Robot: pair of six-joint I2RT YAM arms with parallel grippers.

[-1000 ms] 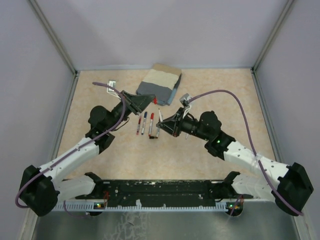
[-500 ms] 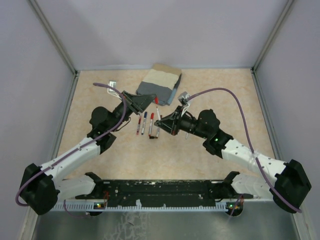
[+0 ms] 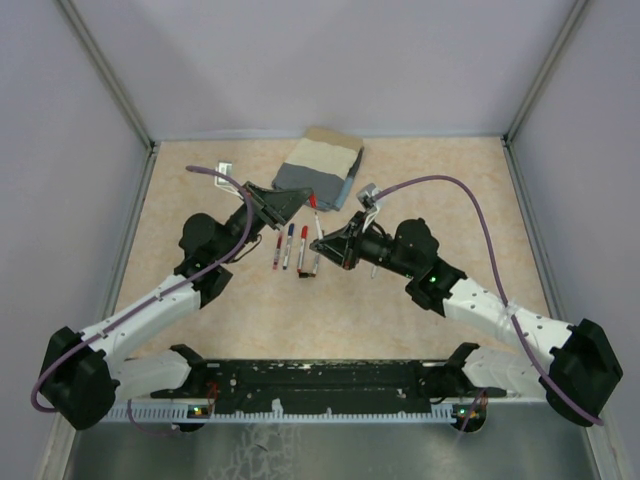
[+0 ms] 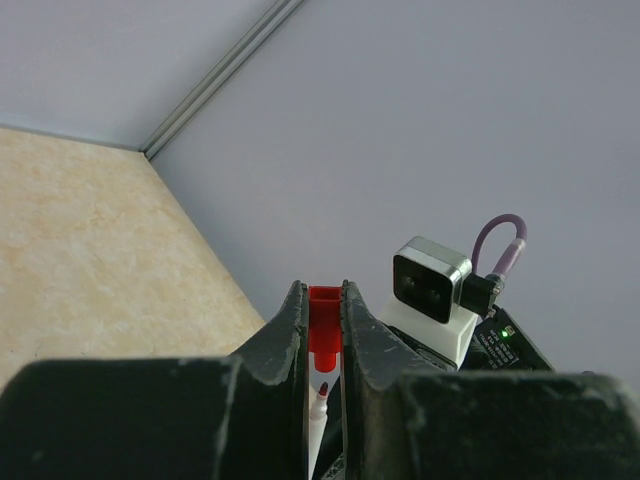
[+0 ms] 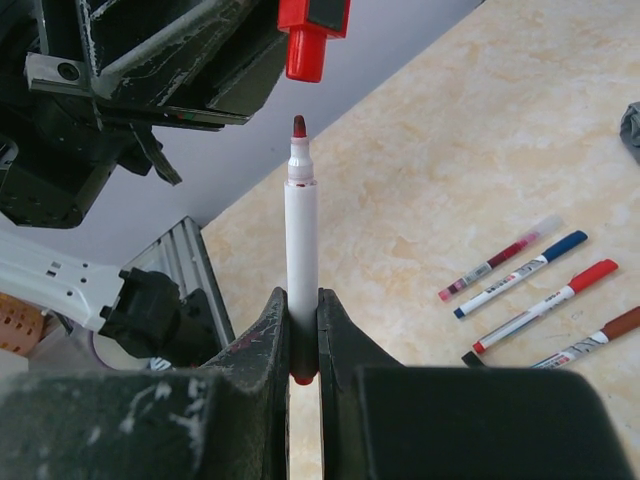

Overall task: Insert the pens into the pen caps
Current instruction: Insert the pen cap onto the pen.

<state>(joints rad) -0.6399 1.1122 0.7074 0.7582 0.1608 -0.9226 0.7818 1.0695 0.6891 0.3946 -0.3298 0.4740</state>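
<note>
My left gripper is shut on a red pen cap, held above the table with its open end toward the right arm. In the left wrist view the red pen cap sits clamped between the fingers. My right gripper is shut on a white-barrelled pen. Its bare red tip points at the cap, a short gap away and roughly in line. Several capped pens lie side by side on the table between the arms.
A folded grey-beige cloth lies at the back of the table, just behind the grippers. The capped pens lie to the right in the right wrist view. Grey walls enclose the table on three sides.
The right arm has shifted a little left, bringing the pen's tip closer to the red cap. The left arm has stayed almost still.
</note>
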